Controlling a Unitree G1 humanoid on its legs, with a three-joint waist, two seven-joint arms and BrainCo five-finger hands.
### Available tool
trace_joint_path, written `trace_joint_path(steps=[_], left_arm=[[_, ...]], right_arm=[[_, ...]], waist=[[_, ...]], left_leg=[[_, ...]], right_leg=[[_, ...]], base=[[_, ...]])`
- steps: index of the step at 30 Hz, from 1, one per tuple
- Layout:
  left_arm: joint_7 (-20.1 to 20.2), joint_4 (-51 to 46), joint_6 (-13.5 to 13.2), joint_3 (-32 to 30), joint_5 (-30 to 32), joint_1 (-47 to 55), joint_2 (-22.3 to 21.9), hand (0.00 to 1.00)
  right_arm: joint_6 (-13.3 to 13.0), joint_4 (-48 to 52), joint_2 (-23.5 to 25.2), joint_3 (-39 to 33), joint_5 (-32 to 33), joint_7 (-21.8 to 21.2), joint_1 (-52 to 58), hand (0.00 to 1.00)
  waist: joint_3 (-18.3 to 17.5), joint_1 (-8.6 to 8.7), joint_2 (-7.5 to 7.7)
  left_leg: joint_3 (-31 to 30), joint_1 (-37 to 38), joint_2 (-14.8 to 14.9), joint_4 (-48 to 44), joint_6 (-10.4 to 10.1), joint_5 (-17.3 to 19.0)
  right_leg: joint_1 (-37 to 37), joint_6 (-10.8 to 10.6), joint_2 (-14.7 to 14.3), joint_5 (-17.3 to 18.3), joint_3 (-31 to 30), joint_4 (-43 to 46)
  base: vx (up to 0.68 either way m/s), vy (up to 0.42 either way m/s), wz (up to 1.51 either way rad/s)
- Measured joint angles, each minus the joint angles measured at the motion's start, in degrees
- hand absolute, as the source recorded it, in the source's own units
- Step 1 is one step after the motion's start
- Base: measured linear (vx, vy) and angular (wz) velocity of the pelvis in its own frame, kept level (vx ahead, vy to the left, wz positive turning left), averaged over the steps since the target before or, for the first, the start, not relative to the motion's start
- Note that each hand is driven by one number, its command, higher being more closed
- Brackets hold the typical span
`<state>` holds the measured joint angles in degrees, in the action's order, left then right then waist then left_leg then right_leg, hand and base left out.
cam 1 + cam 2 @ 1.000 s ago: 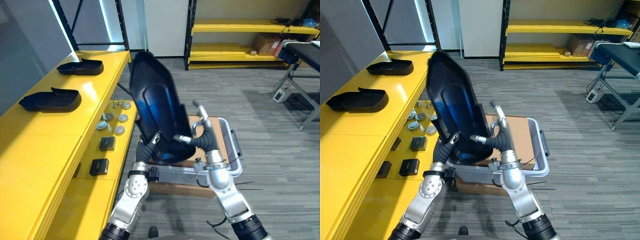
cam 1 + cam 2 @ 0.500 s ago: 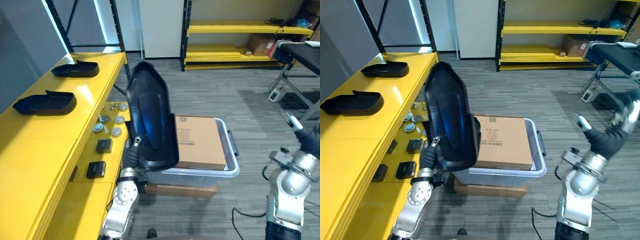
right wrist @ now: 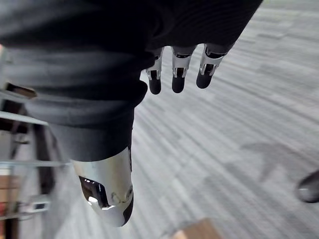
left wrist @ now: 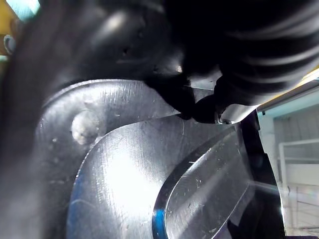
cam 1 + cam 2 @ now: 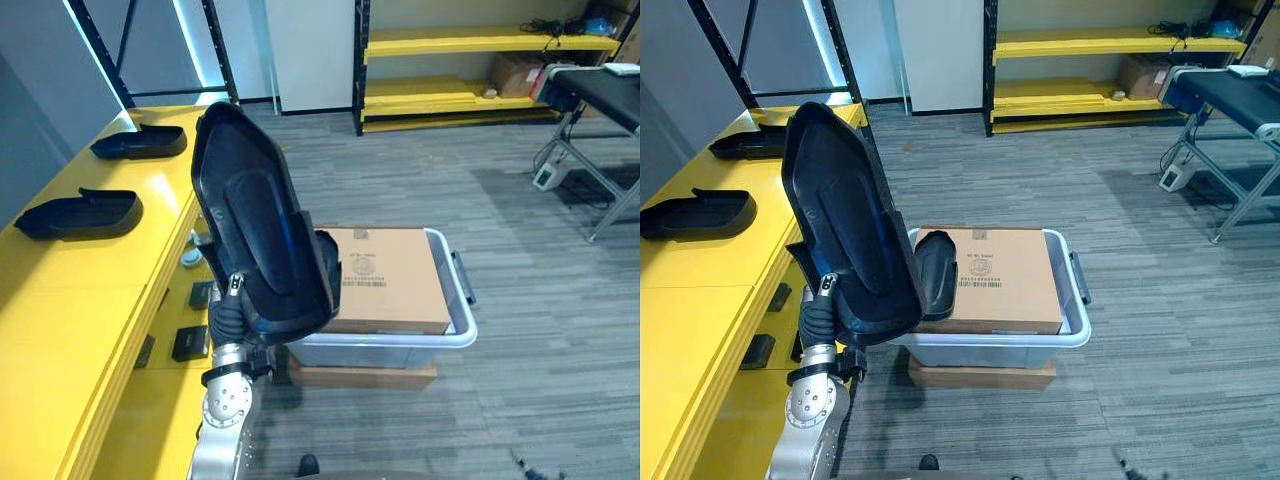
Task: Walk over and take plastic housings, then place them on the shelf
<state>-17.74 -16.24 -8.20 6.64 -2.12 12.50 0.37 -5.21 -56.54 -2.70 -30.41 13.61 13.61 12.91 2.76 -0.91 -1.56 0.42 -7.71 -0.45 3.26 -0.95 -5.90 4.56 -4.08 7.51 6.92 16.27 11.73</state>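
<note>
A large black plastic housing (image 5: 255, 230) stands upright in front of me, hollow side facing me. My left hand (image 5: 228, 315) is shut on its lower edge from below; the left wrist view looks at the housing's glossy inner face (image 4: 149, 174). The housing hangs beside the yellow shelf (image 5: 70, 290), over the gap between the shelf and the bin. Two more black housings (image 5: 80, 213) (image 5: 138, 142) lie on the shelf top. My right hand (image 3: 178, 74) hangs over the grey floor with fingers relaxed and holding nothing.
A grey bin (image 5: 400, 340) with a cardboard box (image 5: 385, 275) in it sits on the floor to the right of the housing. Small black boxes (image 5: 190, 342) lie on the shelf's lower level. Yellow racking (image 5: 470, 45) and a black-topped table (image 5: 600, 90) stand further off.
My right hand let go of the housing, swung out to the right and dropped to the bottom edge of the eye views. The left hand now carries the housing alone, further left toward the shelf.
</note>
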Motion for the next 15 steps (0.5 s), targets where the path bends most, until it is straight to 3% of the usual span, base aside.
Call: trace_joint_path(steps=[2, 4, 5, 6, 7, 8, 9, 10, 11, 12, 15], left_arm=[[-0.09, -0.02, -0.08, 0.89, -0.68, -1.65, -0.06, 1.00], [-0.19, 0.02, -0.18, 2.48, -1.97, -2.89, -0.38, 1.00], [-0.24, 0.05, -0.39, 3.43, -2.40, -3.58, -0.58, 1.00], [-0.20, 0.17, -0.41, 3.64, -2.44, -3.81, -0.71, 1.00], [-0.22, 0.97, -0.50, 5.17, -2.44, -4.34, -0.65, 1.00], [-0.26, 1.40, -0.59, 6.00, -2.48, -4.61, -0.62, 1.00], [-0.33, 1.48, -0.72, 7.26, -2.63, -4.95, -0.74, 1.00], [-0.40, 1.46, -1.78, 8.18, -2.87, -5.86, 0.14, 1.00], [-0.72, 1.80, -2.30, 8.20, -3.00, -7.02, 0.60, 1.00], [-1.31, 2.07, -2.30, 8.07, -3.33, -7.68, 0.42, 1.00], [-1.43, 2.11, -2.27, 7.46, -4.06, -7.13, 0.43, 1.00]], right_arm=[[0.35, -1.53, 0.02, 0.53, -0.23, 0.00, -1.62, 0.00], [0.26, -1.57, -0.28, 1.63, -0.88, 0.18, -2.65, 0.00], [0.12, -1.42, -0.85, 2.23, -0.96, 0.23, -3.99, 0.00], [0.12, -1.00, -1.30, 2.30, -0.96, 0.22, -4.33, 0.00], [0.05, -0.54, -2.15, 2.66, -1.04, 0.24, -4.26, 0.00], [0.04, -0.42, -2.50, 3.28, -1.20, 0.25, -4.19, 0.00], [-0.13, -0.46, -3.00, 3.51, -1.51, 0.28, -4.07, 0.00], [-0.27, -0.26, -3.04, 4.01, -1.90, 0.26, -4.28, 0.00], [-0.46, -0.18, -2.75, 4.55, -2.33, 0.33, -4.81, 0.00], [-0.44, -0.15, -2.92, 4.60, -2.67, 0.35, -6.19, 0.00], [-0.43, 1.48, -2.67, 6.01, -3.54, 0.27, -8.80, 0.00]], waist=[[1.46, 0.05, 0.34], [2.57, 0.01, 1.32], [3.44, -0.25, 0.67], [3.88, 0.00, 0.38], [4.11, 0.16, 0.19], [4.16, 0.13, 0.08], [4.18, 0.46, -0.22], [3.90, 0.41, 0.10], [3.93, 0.46, 0.87], [4.50, -0.18, 0.54], [4.51, -1.41, 0.38]], left_leg=[[-0.55, -2.77, -0.42, -1.57, 1.23, 1.03], [6.74, -5.44, 0.96, -3.03, 3.02, 3.17], [16.94, -6.33, 3.48, -5.79, 4.45, 4.12], [21.55, -6.99, 5.15, -8.22, 5.02, 4.25], [29.51, -7.45, 7.10, -13.70, 7.08, 4.23], [32.00, -7.62, 6.78, -14.79, 8.58, 4.05], [33.61, -7.45, 6.41, -14.88, 9.99, 3.89], [32.14, -7.43, 4.43, -12.93, 10.49, 4.72], [30.40, -7.72, 2.32, -11.79, 10.36, 5.13], [29.34, -7.88, 1.68, -11.76, 10.05, 5.31], [27.88, -7.46, -0.10, -13.23, 9.12, 8.05]], right_leg=[[0.37, 0.12, 1.68, 1.85, 5.79, 2.82], [0.22, 0.32, 3.93, 2.35, 11.32, 3.43], [-0.43, 0.01, 5.25, 3.13, 14.77, 4.93], [-1.09, -0.08, 5.68, 3.76, 16.74, 6.27], [-2.92, -0.07, 7.68, 5.06, 20.75, 10.50], [-3.66, -0.03, 8.74, 5.04, 22.55, 12.57], [-3.83, -0.41, 10.02, 6.05, 24.47, 15.33], [-4.57, -1.10, 9.01, 6.97, 25.20, 12.65], [-6.07, -2.75, 9.67, 8.29, 27.23, 10.87], [-7.18, -3.10, 10.14, 7.82, 29.10, 10.15], [-10.12, -2.74, 11.08, 7.82, 31.07, 10.64]], base=[[-0.02, -0.015, 1.59], [0.03, 0.033, 1.70], [0.08, 0.072, 1.33], [0.12, 0.058, 1.97], [0.10, 0.045, 1.72], [0.10, 0.124, 1.96], [0.04, 0.172, 1.74], [0.01, 0.163, 1.98], [0.02, 0.085, 1.67], [0.01, 0.076, 1.12], [0.01, 0.074, 0.46]])
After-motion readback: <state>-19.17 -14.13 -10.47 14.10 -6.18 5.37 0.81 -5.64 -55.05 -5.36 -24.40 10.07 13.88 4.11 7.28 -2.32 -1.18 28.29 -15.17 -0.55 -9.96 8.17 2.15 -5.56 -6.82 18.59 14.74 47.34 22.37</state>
